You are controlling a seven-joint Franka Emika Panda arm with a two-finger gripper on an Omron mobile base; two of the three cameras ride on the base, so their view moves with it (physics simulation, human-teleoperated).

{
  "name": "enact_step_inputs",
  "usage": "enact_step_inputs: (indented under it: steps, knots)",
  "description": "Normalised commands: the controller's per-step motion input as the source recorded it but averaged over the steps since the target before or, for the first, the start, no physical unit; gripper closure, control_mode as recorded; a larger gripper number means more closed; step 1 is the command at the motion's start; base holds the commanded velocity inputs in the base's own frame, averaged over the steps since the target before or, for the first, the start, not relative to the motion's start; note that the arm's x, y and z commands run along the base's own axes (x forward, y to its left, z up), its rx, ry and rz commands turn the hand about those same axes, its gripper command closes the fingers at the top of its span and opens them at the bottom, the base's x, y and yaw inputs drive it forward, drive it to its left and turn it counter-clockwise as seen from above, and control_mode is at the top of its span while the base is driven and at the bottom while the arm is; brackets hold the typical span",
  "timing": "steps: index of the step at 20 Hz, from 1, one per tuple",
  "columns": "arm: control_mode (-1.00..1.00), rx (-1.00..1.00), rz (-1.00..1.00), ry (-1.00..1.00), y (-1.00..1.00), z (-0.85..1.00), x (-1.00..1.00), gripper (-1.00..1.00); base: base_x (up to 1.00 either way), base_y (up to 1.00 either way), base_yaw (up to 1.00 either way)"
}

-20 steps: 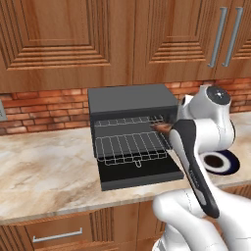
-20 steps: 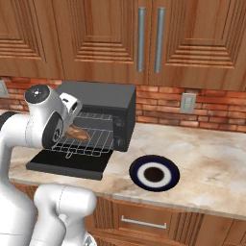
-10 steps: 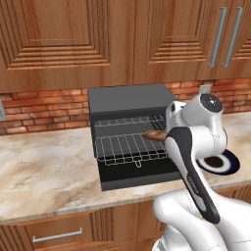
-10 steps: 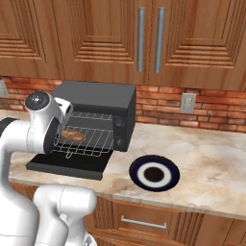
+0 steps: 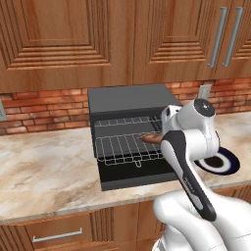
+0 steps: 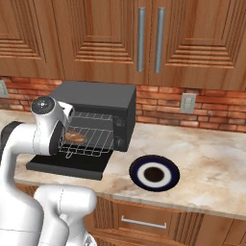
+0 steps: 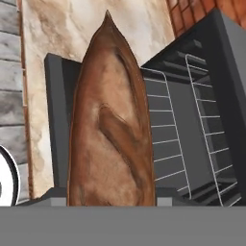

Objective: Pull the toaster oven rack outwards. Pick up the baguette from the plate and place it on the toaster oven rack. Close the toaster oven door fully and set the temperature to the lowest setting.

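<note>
In the hand view the baguette (image 7: pixel 111 129) looms close before the gripper, apparently held, its long axis pointing away. Just right of it lies the pulled-out rack (image 7: pixel 168 129) of the toaster oven (image 6: pixel 101 98); the plate (image 6: pixel 154 173) is bare.

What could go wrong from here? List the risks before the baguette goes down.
1. The baguette hangs over the pulled-out toaster oven rack near its right side; let go off-centre, it may roll off onto the toaster oven door.
2. The arm crowds the front of the toaster oven; pulling back carelessly could knock the rack.
3. The door lies flat open, so a snagged rack or overhanging loaf could keep it from closing fully.
</note>
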Motion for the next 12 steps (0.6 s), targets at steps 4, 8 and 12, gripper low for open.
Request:
enact_step_inputs:
  steps: [4,8,12]
  knots:
    - [-1.0,0.0,0.02,0.0,0.02,-0.19,0.24,1.0,0.0,0.0,0.0]
    - [-1.0,-0.01,0.01,0.0,0.12,-0.17,0.2,1.0,0.0,0.0,0.0]
    - [-1.0,-0.02,0.0,0.0,0.19,-0.18,0.24,1.0,0.0,0.0,0.0]
